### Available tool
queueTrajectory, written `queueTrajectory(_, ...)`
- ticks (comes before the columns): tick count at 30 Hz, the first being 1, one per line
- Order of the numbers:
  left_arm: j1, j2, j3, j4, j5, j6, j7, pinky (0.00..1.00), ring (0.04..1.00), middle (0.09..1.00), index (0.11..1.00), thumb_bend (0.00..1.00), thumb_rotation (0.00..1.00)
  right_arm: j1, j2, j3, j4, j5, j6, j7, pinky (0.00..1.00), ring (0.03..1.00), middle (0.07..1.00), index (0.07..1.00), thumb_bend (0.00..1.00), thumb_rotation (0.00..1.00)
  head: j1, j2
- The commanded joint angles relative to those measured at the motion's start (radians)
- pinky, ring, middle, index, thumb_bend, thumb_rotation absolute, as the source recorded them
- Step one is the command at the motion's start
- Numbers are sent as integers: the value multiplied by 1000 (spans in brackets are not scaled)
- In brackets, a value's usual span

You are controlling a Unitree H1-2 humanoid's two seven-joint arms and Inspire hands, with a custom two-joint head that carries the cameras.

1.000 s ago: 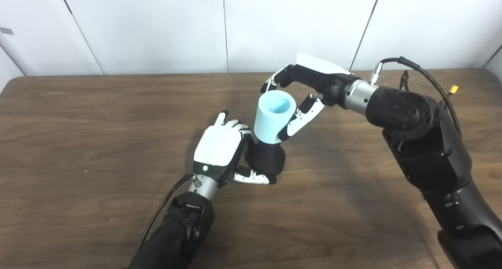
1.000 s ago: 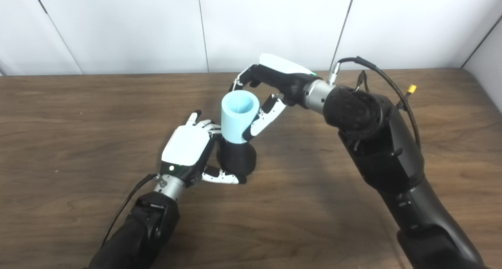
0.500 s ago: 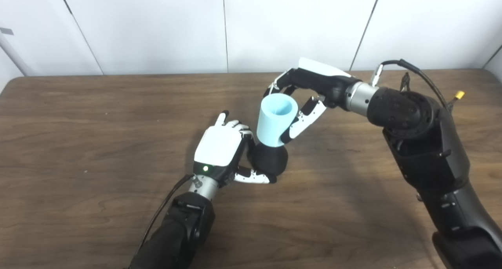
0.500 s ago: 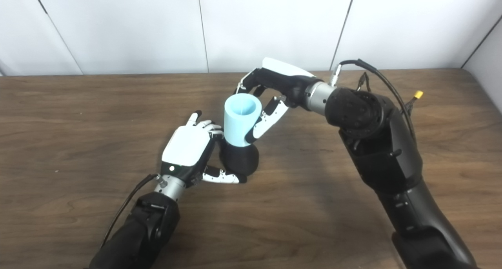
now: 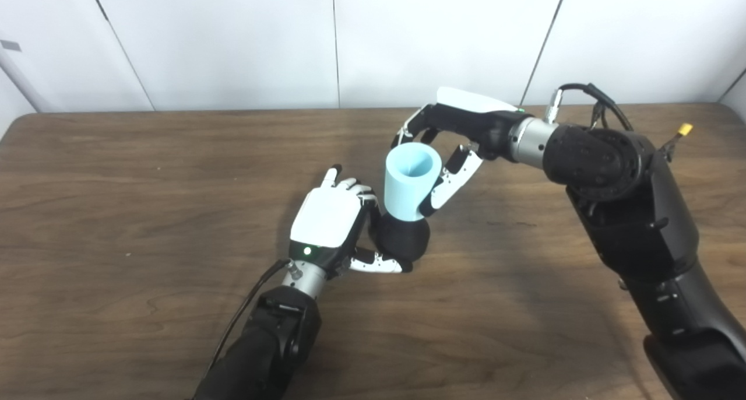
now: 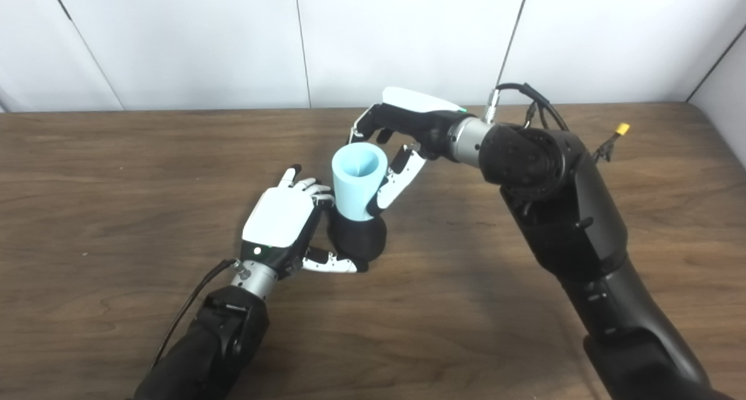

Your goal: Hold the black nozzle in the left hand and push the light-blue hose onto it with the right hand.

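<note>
The black nozzle [image 5: 403, 241] stands upright on the table near the middle, with my left hand [image 5: 326, 219] shut on its left side and the thumb wrapped under its front. The light-blue hose [image 5: 409, 184], a short open-topped tube, sits on top of the nozzle, its lower end over the nozzle's top and leaning slightly right. My right hand [image 5: 460, 126] reaches in from the right and is shut on the hose. Its fingers curl behind the rim and its thumb lies along the hose's right side. The joint between hose and nozzle is partly hidden by the hands.
The brown wooden table [image 5: 145, 184] runs to a white panelled wall at the back. A black cable with a yellow connector [image 5: 685, 129] hangs off my right forearm near the table's far right.
The hose has gone a little lower and to the right on the nozzle. My right wrist has turned and the forearm shifted. The left hand keeps its hold, almost still.
</note>
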Motion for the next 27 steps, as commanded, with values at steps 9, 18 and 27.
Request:
queueTrajectory(9, 43, -2, -40, 41, -4, -12, -83, 1000, 852, 772, 479, 526, 57, -28, -20, 1, -29, 4, 3, -7, 802, 870, 796, 514, 603, 182, -1, 4)
queueTrajectory(18, 38, 13, -40, 28, -8, -21, -97, 1000, 851, 771, 489, 524, 70, -7, -10, -9, -44, -9, 3, 8, 821, 864, 793, 605, 935, 302, -1, 5)
queueTrajectory(27, 40, 8, -29, 42, -27, -40, -47, 995, 835, 774, 576, 716, 156, -22, -25, -5, -32, 46, -3, -26, 806, 851, 795, 664, 1000, 360, 1, 1)
